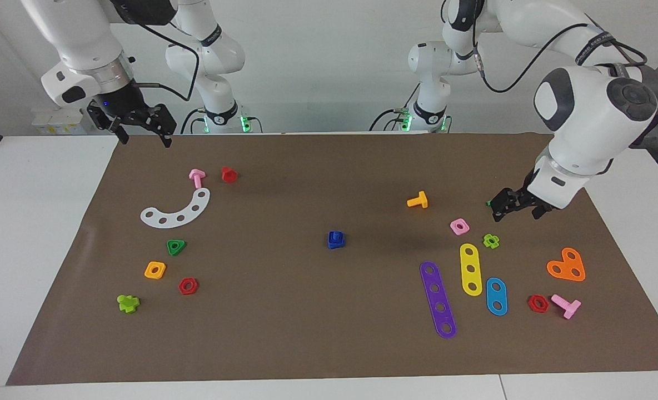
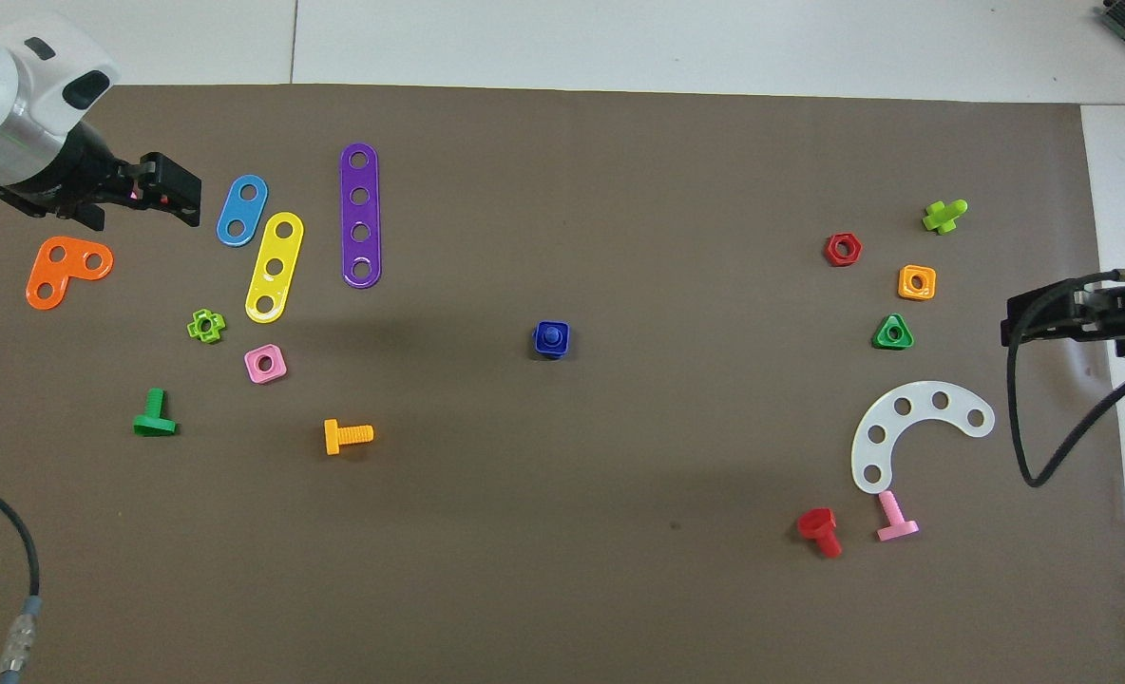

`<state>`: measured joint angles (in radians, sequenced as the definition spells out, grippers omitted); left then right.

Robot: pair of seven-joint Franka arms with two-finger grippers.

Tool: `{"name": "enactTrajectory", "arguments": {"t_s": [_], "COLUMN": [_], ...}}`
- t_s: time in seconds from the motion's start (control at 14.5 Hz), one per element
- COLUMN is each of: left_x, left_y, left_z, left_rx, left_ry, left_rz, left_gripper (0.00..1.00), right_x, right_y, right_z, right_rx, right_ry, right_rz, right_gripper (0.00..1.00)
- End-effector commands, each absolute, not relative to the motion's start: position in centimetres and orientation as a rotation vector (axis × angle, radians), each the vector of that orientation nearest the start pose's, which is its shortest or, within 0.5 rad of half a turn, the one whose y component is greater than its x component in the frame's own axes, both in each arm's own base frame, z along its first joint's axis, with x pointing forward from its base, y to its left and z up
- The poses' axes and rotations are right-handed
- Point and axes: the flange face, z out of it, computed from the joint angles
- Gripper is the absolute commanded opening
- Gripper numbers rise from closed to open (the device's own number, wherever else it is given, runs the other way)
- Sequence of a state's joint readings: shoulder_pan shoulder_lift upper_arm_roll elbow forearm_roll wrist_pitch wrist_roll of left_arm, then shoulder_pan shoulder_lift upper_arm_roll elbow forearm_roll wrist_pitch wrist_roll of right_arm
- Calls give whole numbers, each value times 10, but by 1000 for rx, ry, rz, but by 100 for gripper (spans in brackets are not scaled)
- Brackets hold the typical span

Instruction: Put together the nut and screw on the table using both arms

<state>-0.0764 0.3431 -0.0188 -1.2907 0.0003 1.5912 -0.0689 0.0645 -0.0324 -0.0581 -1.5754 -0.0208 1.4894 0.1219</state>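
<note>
The left claw (image 1: pixel 511 204) is hanging spread and empty over the bench's (image 1: pixel 307 333) brown sheet at the left arm's end, high above the blue plate. The right claw (image 1: pixel 140 129), likewise spread with nothing in it, is waiting over the sheet's edge at the right arm's end. In the facing view the nut (image 1: pixel 335 240) is sitting mid-sheet with the screw (image 1: pixel 336 235) standing in its hole (roughly eight o'clock from the orange bolt (image 1: pixel 418 200)).
</note>
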Motion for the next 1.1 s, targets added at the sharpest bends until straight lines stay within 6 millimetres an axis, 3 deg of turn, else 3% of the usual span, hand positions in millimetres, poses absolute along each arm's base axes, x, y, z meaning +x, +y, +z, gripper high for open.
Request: {"name": "enactTrajectory", "arguments": {"t_s": [0.0,0.34,0.62,1.03], "left_x": [626,585,581,582], "left_y": [-67,-66,-66,-66], "left_z": [574,605,618,618], "left_rx": [-3110,-3111,-3113,-3116], "left_ry": [67,84,86,84], "left_rz": [63,10,-33,-44], "left_gripper": [100,100,100,100], "right_x": [531,531,531,531], "right_y": [0,1,0,0], "right_z": [635,635,634,634], "right_rx": [-3150,-3148,-3150,-3150], "right_ry": [144,143,144,144], "right_rz": [86,86,89,89], "right_gripper": [100,100,100,100]}}
